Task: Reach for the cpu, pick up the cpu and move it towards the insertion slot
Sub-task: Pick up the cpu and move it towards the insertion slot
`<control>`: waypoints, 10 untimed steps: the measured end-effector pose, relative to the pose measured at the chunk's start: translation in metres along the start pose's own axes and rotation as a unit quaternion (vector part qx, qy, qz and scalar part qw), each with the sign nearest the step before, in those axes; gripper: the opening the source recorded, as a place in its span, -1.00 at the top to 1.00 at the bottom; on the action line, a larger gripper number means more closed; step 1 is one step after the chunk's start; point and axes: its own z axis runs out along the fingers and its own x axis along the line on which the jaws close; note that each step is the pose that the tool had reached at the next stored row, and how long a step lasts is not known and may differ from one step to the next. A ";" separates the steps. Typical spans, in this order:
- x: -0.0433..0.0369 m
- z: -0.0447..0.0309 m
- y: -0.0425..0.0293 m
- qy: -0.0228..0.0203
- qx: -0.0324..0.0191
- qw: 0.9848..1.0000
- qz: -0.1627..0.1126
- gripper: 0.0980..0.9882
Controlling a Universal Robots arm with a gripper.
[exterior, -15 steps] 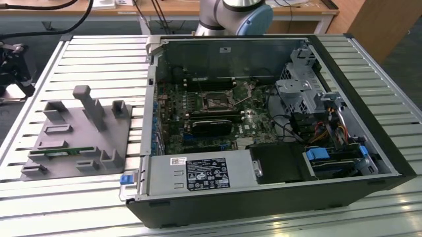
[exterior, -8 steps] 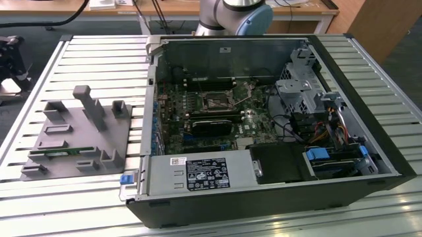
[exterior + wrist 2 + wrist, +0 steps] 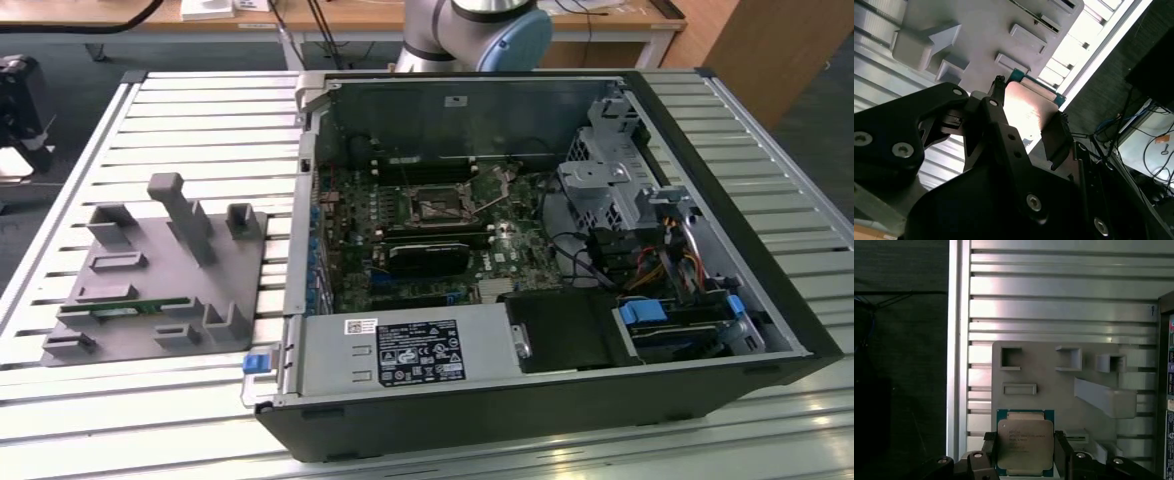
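Observation:
In both wrist views my gripper (image 3: 1025,452) is shut on the cpu (image 3: 1025,442), a flat square chip with a silvery top plate and a green rim. Its black fingers (image 3: 990,450) press the chip's two opposite edges. In the second wrist view the cpu (image 3: 1026,112) sits between the fingertips of the gripper (image 3: 1028,126), held in the air above the grey parts fixture (image 3: 1054,385). The insertion slot (image 3: 438,208), a dark square socket in a silvery bracket, lies on the motherboard inside the open computer case (image 3: 534,250).
The grey fixture (image 3: 160,270) rests on the slatted metal table (image 3: 187,120) at the exterior view's left, with a green memory stick (image 3: 127,305) in it. A black block (image 3: 427,258) lies near the socket. The table edge (image 3: 956,365) borders dark floor.

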 end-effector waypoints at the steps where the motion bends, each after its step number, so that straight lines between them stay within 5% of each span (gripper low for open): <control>1: 0.0000 -0.0017 0.0002 0.000 0.000 1.000 0.000 0.00; 10: 0.0000 -0.0199 0.0024 0.000 0.005 1.000 0.000 0.00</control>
